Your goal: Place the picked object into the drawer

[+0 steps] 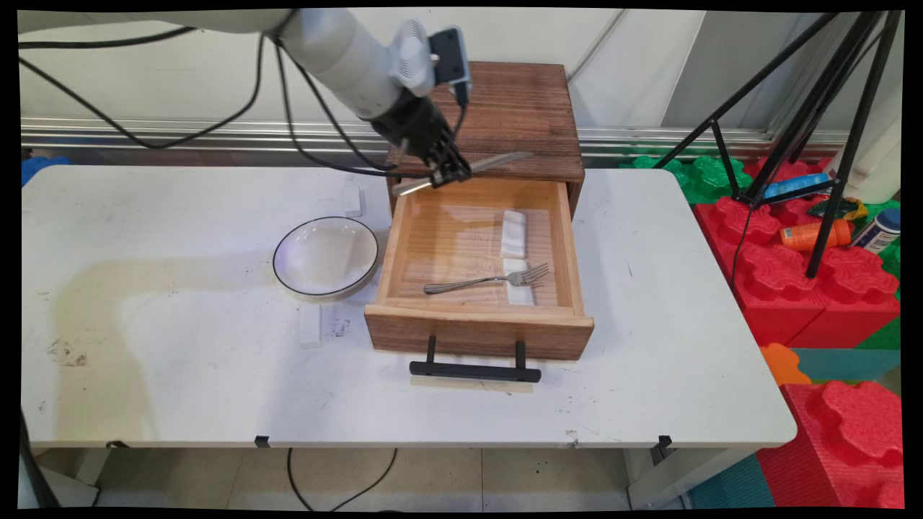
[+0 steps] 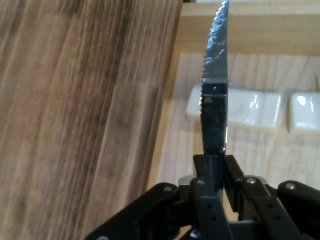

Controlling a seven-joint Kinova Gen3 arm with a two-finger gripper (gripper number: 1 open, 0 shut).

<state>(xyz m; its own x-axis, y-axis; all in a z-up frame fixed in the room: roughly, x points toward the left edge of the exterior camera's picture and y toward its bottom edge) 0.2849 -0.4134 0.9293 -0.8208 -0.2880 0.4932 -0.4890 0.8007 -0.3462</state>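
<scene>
Above the back edge of the open drawer, the jaws pinch a knife near the middle of its length, the gripper holding it clear of the wood. The knife hangs in the air just in front of the cabinet that the drawer slides out of.

Its long axis runs nearly level and roughly across the drawer's width. The handle sticks out toward the main view's left, past the drawer's left wall; the blade tip points right and slightly away, over the cabinet's front edge. In the hand view the serrated edge shows along the blade, which has its broad face turned to the camera.

Risks, as I judge them: the grip is a narrow pinch on smooth metal, so the knife could pivot or slip between the pads, most likely dropping at the heavier handle end. The blade tip sits close to the cabinet front, so any turn or move backward could knock it against the wood and twist it in the grip. The handle overhangs the drawer's left wall, so coming straight down could catch it on the rim.

Inside the drawer lie a fork and two white rests, the fork's tines on the nearer one. A plate sits on the worktop just left of the drawer.
</scene>
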